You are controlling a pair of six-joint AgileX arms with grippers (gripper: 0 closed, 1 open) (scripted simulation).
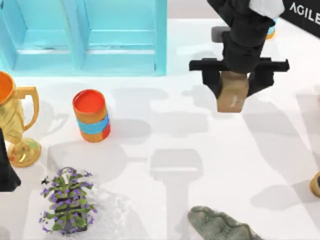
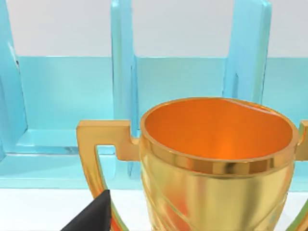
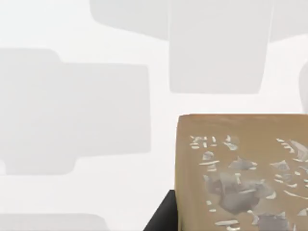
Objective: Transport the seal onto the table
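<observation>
Seal hung pinched between the right gripper's fingers above the table near its far edge, not yet set down; release remained. Left gripper sat parked at the left edge, its fingers' state untellable.

Light-blue shelf unit along the far edge, left half of the table — open compartments split by upright dividers; in the left wrist view the same shelf sits right behind the trophy. Gold trophy cup at the left edge, upright, orange inside, handle facing right; left wrist view shows its rim close up. Orange cup with blue band stands just right of the trophy, apart from it. Purple-flowered potted plant near the front left. Grey-green ridged figure at the front edge, cut off. Small gold-rimmed object at the right edge — too cropped to identify.
</observation>
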